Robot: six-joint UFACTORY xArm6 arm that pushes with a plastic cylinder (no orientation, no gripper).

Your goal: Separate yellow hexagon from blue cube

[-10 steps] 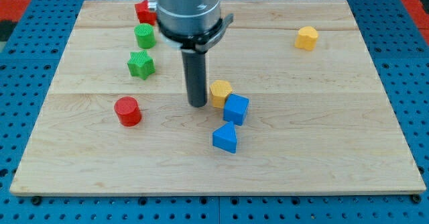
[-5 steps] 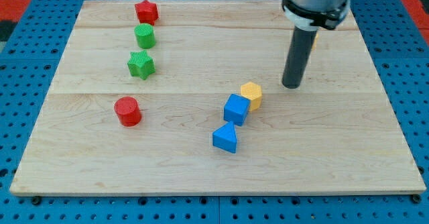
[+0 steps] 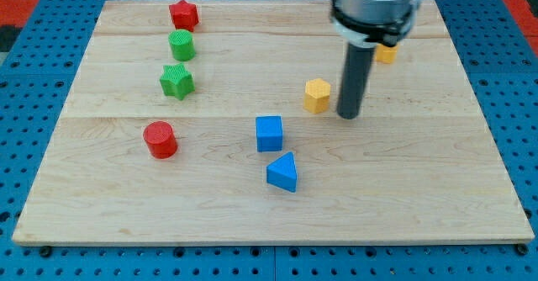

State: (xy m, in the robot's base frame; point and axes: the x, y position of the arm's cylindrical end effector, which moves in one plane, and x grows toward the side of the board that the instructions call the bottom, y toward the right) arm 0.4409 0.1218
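Your tip (image 3: 349, 114) is down on the wooden tabletop (image 3: 437, 188), just to the view's right of the yellow hexagon (image 3: 317, 95). There's a thin gap between them as far as you can see, though it's close enough that you can't be sure they aren't brushing. No tool with anything to open or close here, just the straight dark rod, so there's nothing clamped on anything.

The yellow hexagon sits a bit right of the middle of the tabletop, and the blue cube (image 3: 269, 134) is down and to the view's left of it, clearly apart with bare wood between the two. Just below the cube, toward the view's bottom and slightly right, is a blue triangle-ish wedge (image 3: 283, 172), near the cube but not touching it.

Over on the view's left you've got a loose column: a red star-like block (image 3: 183, 15) at the top, a green cylinder (image 3: 181, 45) right under it, a green star (image 3: 176, 80) under that, and a red cylinder (image 3: 159, 139) lower down and a little further left. None of those are anywhere near your tip.

There's also a second yellow block (image 3: 387, 54) toward the view's top right, mostly hidden behind the rod's housing, so you can't make out its shape.
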